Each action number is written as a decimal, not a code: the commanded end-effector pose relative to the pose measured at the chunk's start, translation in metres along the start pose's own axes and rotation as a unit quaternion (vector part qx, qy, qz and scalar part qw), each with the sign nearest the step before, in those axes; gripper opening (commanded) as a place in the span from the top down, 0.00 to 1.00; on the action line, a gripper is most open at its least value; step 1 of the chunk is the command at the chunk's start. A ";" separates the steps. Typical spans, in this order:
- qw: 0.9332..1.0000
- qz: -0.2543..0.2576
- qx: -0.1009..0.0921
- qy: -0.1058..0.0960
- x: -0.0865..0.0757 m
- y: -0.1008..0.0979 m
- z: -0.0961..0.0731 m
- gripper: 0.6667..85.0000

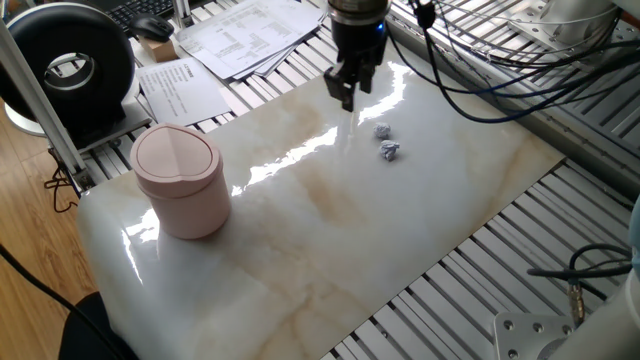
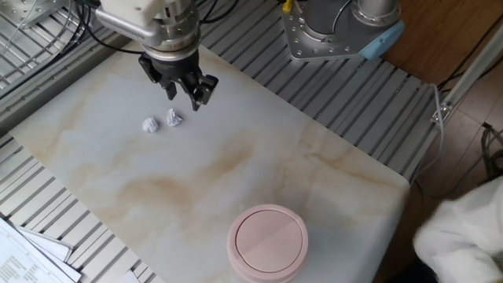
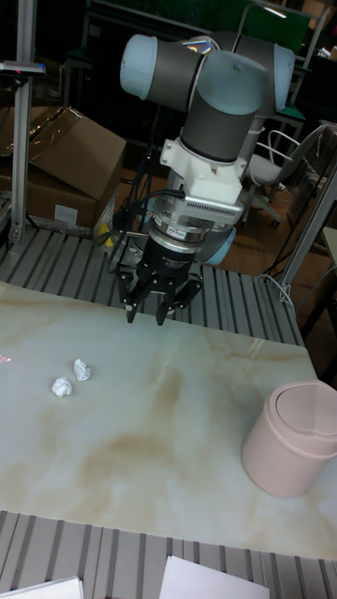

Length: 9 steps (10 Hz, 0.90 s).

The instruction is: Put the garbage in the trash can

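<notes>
Two tiny crumpled grey-white wads of garbage (image 1: 382,131) (image 1: 390,151) lie side by side on the marble slab, also seen as wad (image 2: 174,119) and wad (image 2: 149,125), and wad (image 3: 82,370) and wad (image 3: 63,387). My gripper (image 2: 184,97) hovers above the slab just beside them, open, with nothing between its fingers; it shows edge-on as gripper (image 1: 346,98) and frontally as gripper (image 3: 143,318). The pale pink trash can (image 1: 182,180) stands upright with its lid shut at the slab's other end, far from the gripper, also trash can (image 2: 267,244) and trash can (image 3: 292,438).
A black round device (image 1: 70,65) and printed paper sheets (image 1: 240,35) sit beyond the slab's edge near the can. Slatted metal table (image 2: 330,94) surrounds the marble. The arm's base (image 2: 338,31) and cables (image 1: 480,70) stand behind the gripper.
</notes>
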State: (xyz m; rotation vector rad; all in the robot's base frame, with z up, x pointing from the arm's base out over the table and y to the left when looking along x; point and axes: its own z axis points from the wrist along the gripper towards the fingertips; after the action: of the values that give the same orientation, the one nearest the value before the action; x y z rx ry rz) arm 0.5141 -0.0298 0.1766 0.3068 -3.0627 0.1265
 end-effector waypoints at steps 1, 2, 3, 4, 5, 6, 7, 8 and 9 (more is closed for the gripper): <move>1.000 0.008 0.002 0.021 0.019 -0.012 0.009 0.45; 1.000 -0.010 -0.014 0.006 0.018 -0.021 0.021 0.45; 0.999 -0.026 -0.028 -0.008 0.010 -0.028 0.032 0.44; 0.998 -0.046 -0.027 -0.031 -0.002 -0.034 0.040 0.44; 0.997 -0.066 -0.023 -0.045 -0.009 -0.035 0.040 0.45; 0.997 -0.062 -0.013 -0.033 -0.003 -0.041 0.040 0.43; 0.999 -0.043 -0.001 -0.005 0.011 -0.048 0.041 0.45; 0.999 -0.032 -0.019 -0.001 0.013 -0.035 0.038 0.45; 0.999 -0.042 -0.022 -0.007 0.008 -0.035 0.045 0.45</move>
State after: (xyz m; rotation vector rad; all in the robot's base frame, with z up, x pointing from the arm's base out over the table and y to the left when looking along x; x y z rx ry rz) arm 0.5120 -0.0715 0.1411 0.4354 -3.0598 0.0872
